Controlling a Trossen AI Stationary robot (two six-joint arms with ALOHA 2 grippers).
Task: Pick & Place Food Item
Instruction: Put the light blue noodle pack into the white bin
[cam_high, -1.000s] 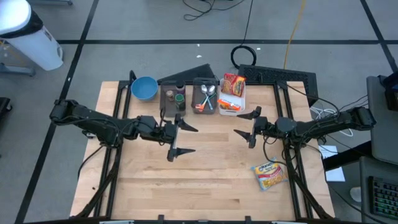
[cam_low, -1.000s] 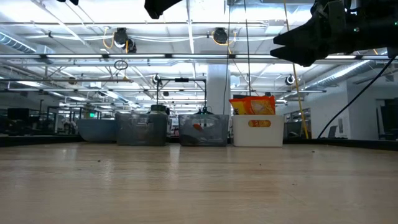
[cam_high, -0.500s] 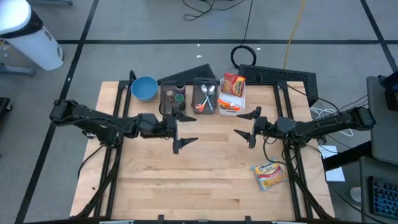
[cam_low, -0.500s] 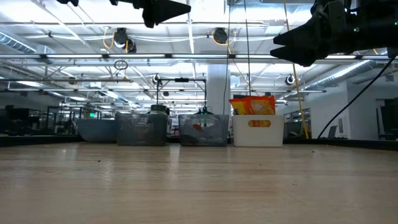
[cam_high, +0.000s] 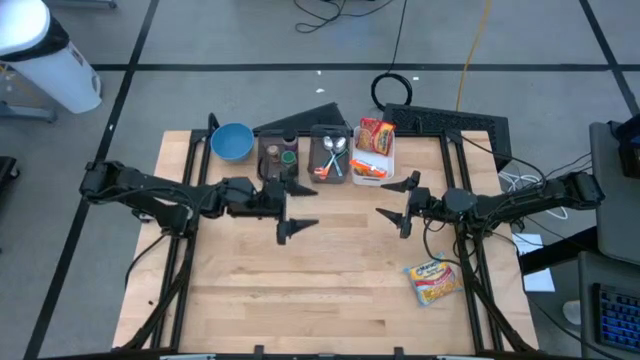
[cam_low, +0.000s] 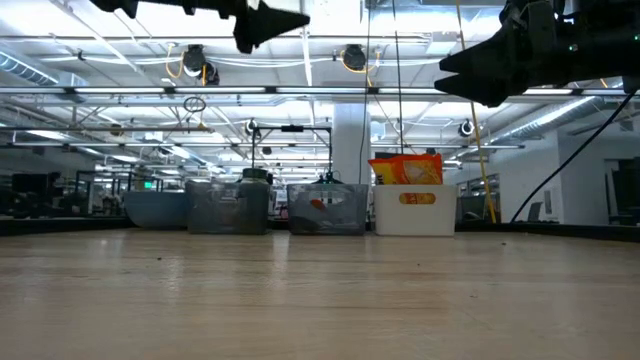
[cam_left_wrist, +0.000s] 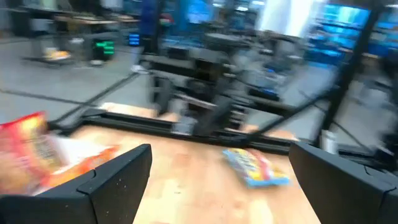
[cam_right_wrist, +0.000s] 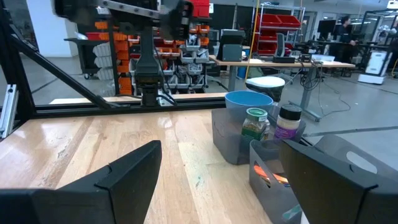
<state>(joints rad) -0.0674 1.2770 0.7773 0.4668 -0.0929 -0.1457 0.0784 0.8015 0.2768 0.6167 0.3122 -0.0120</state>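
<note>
1. From above: the food pack (cam_high: 433, 281) lies flat on the desk (cam_high: 330, 290), near the right front corner. Nothing holds it. The left gripper (cam_high: 297, 208) and the right gripper (cam_high: 396, 199) hang over the middle of the desk, well apart from the pack. Both have their jaws wide open and empty, likely ready to grab. At the back stand a blue bowl (cam_high: 231, 142), two grey bins (cam_high: 307, 156) and a white bin (cam_high: 374, 152) with packs in it, maybe the place for the food.

2. From desk height: only the tips of the arms show at the top. The pack on the desk is not in this view. The bins hide what is low inside them.

3. Left wrist: the view is blurry. The pack (cam_left_wrist: 256, 167) shows far off on the desk, between the open jaws.

4. Right wrist: the open jaws frame the bowl (cam_right_wrist: 248, 102) and two jars (cam_right_wrist: 268, 124). The pack is out of sight here.
</note>
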